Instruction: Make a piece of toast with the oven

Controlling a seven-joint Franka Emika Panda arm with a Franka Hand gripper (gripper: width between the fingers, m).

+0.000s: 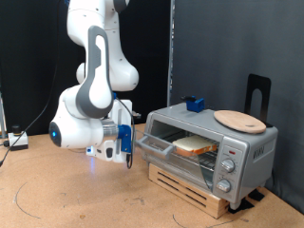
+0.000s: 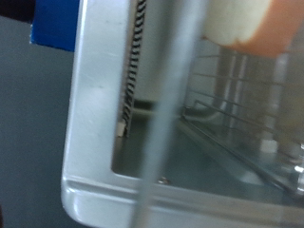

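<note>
The slice of bread is already lying inside the oven, resting on the wire rack behind the opening, so the loading part of the job looks done. The oven is sitting on a slatted wooden base on the bench, towards the exterior view's right, with a round wooden plate and a small blue block lying on its roof. Its glass door is hanging part-way open, swung out towards the exterior view's left, and the pincer is hovering right at the door's outer edge, touching it or very nearly so. I cannot tell from either view how far apart its fingers are standing or whether they are gripping anything; the wrist view is showing only the door frame, the glass and the pale underside of the bread very close up. Judging by this, the door is yet to be shut fully, and the knobs on the panel at the exterior view's right are sitting well apart from the pincer, so setting the heat seems to be outstanding too.
</note>
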